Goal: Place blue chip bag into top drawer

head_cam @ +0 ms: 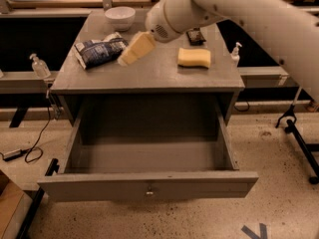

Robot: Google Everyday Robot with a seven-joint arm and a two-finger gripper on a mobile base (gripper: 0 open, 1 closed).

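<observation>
In the camera view, a grey cabinet stands on a speckled floor with its top drawer (149, 184) pulled well out toward the camera. The drawer's flat front panel carries a small metal knob (149, 192) at its centre, and its grey inner floor and side walls are in sight. Above it, on the worktop (149, 77), the blue chip bag (98, 51) lies flat near the left edge. It is crinkled, with white print and a pale sealed end turned to the left. The gripper (127, 57), a tan wedge at the end of the thick white arm (239, 14), hangs over the middle of the worktop just beside the right end of the bag, slanting down and to the left. Whether its tip touches the bag is unclear, and I cannot tell whether the jaws are released or clenched. The arm comes in from the upper right and crosses above the back of the worktop. A yellow sponge (194, 57) lies to the right of the gripper, well apart from the bag. Behind the sponge sits a small flat black packet (195, 36), partly under the arm. A white bowl (120, 18) stands at the back left. A clear pump bottle (39, 66) stands on a lower ledge left of the cabinet, and another (235, 53) on the ledge to the right. A dark cable (31, 152) trails over the floor at left, and a black stand leg (300, 136) rests at right.
</observation>
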